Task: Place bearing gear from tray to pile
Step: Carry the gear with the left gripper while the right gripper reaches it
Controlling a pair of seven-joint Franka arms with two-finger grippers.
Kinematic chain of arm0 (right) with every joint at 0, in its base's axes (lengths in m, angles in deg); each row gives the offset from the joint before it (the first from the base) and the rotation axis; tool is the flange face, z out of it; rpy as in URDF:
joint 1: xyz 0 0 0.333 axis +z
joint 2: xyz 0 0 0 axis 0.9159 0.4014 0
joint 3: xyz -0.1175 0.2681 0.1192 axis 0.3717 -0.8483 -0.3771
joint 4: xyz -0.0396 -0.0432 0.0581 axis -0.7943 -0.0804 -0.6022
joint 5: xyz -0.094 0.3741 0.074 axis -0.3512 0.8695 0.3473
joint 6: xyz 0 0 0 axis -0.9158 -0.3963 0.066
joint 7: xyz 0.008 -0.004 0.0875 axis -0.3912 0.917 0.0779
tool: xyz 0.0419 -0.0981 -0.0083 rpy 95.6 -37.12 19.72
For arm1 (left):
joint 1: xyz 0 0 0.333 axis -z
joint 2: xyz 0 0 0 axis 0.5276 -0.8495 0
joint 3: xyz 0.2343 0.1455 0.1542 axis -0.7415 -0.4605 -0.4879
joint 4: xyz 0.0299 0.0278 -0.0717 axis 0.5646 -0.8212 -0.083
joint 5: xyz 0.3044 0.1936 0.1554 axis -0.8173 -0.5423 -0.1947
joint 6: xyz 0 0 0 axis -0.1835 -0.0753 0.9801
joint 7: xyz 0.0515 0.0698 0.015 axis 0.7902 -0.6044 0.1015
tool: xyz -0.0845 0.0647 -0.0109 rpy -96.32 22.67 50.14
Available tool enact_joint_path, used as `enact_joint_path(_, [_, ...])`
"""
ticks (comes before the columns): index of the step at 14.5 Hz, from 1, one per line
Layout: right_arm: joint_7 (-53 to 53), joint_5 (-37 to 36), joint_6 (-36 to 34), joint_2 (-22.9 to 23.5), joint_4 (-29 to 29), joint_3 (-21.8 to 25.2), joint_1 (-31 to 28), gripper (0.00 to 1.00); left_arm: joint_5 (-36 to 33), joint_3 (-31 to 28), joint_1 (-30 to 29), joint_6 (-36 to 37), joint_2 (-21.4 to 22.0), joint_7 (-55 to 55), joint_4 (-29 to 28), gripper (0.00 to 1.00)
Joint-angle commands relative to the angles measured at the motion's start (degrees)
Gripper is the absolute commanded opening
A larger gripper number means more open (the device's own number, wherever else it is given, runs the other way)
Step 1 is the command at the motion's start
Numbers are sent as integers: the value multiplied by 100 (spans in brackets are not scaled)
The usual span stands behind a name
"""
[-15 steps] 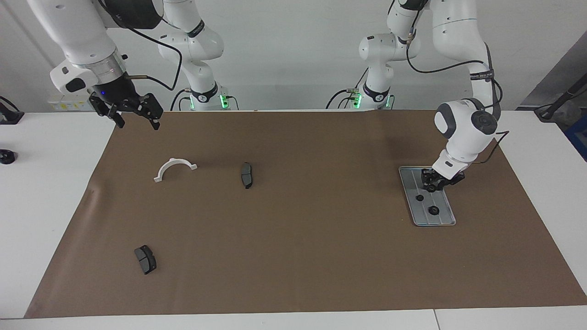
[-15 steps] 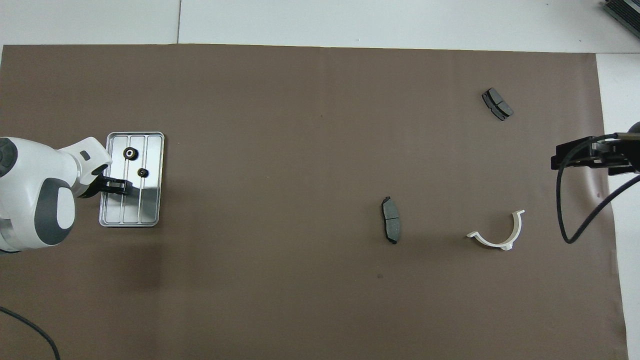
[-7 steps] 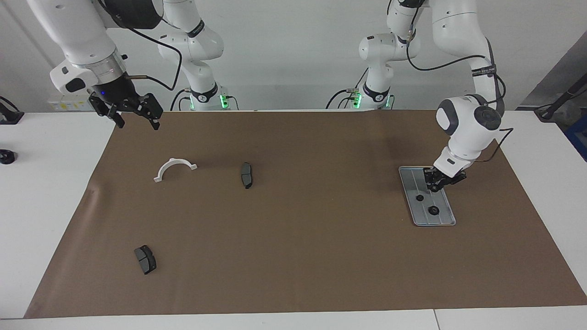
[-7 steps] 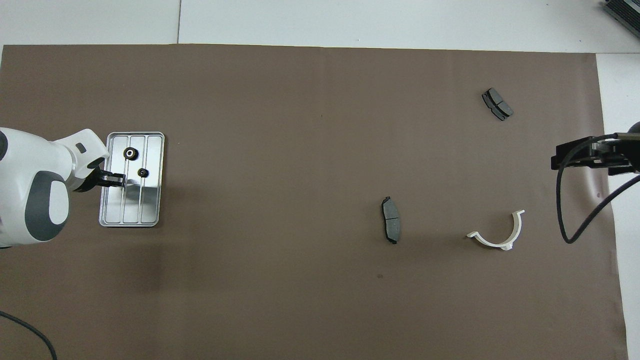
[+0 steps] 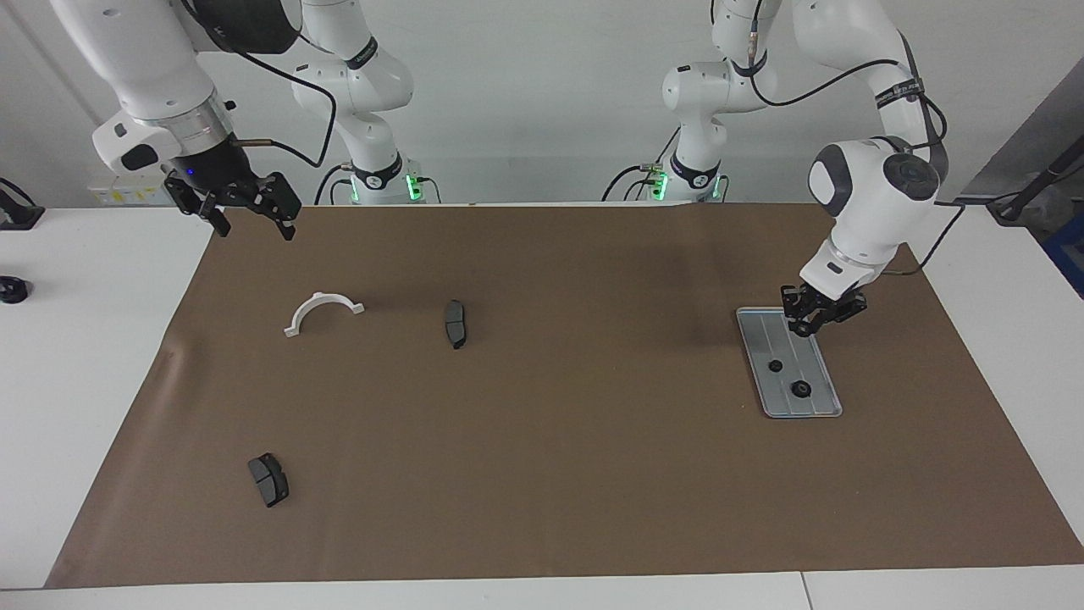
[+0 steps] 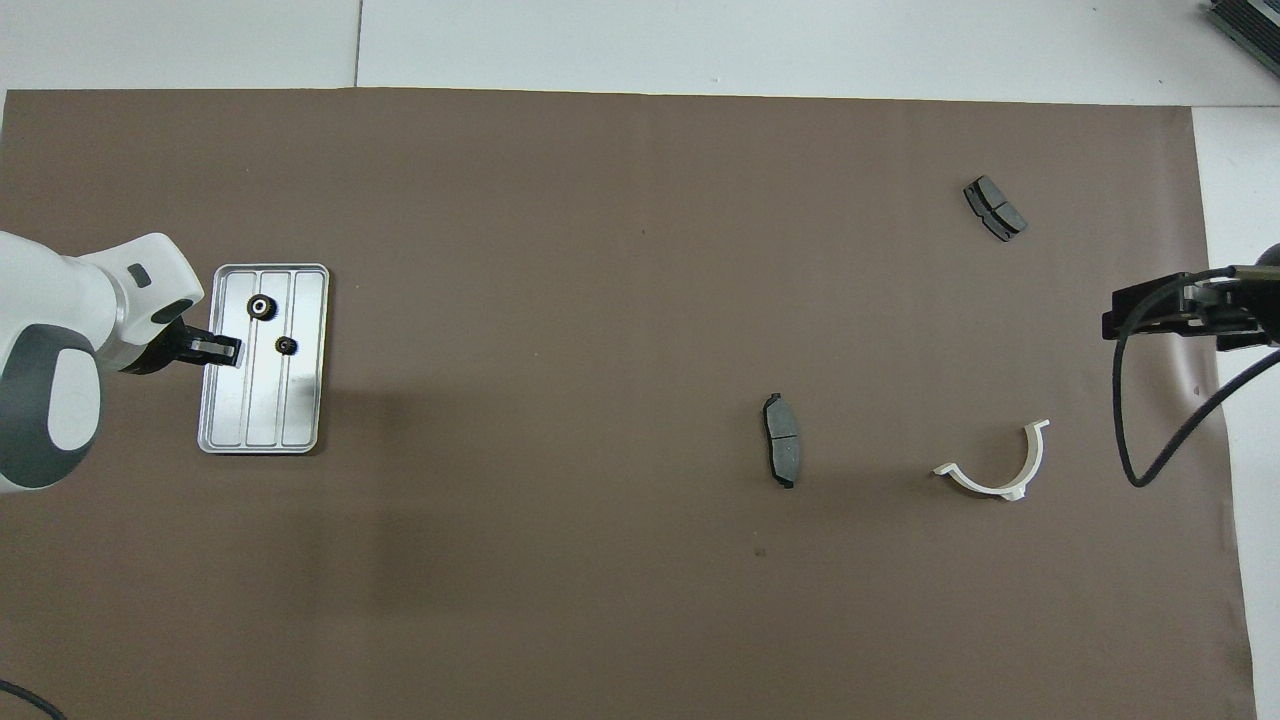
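Note:
The silver-grey tray [image 5: 815, 405] [image 6: 260, 425] lies at the left arm's end of the brown mat. Two small black bearing gears [image 5: 775, 366] [image 6: 261, 306] rest on it. My left gripper [image 5: 803, 328] [image 6: 224, 349] hangs a little above the middle of the tray. It is shut on a small dark bearing gear that the fingers mostly hide. The pile is a white half-ring bracket [image 5: 323, 311] [image 6: 995, 472] and two dark brake pads [image 5: 456, 323] [image 6: 781, 439]. My right gripper [image 5: 254, 225] [image 6: 1112, 322] waits open above the mat's edge beside that bracket.
The second brake pad [image 5: 268, 479] [image 6: 994, 208] lies farther from the robots at the right arm's end. The brown mat [image 5: 542, 440] covers most of the white table. A small black object [image 5: 12, 290] sits on the bare table past the right arm's end.
My left gripper closed over the tray, then rose and moved a little away from the robots. The two gears on the tray stayed put. The right arm held still.

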Motion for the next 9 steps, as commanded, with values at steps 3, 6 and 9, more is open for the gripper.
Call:
enact_joint_path(3, [153,99,27,-138,-144,-20,-42,100,5,-58,896,-153,-53,160,3,0])
enact_joint_path(6, [153,99,27,-138,-144,-20,-42,100,5,-67,1405,-154,-149,606,64,0])
enact_joint_path(9, [153,99,27,-138,-144,-20,-42,100,5,-67,2073,-233,-351,1283,230,0])
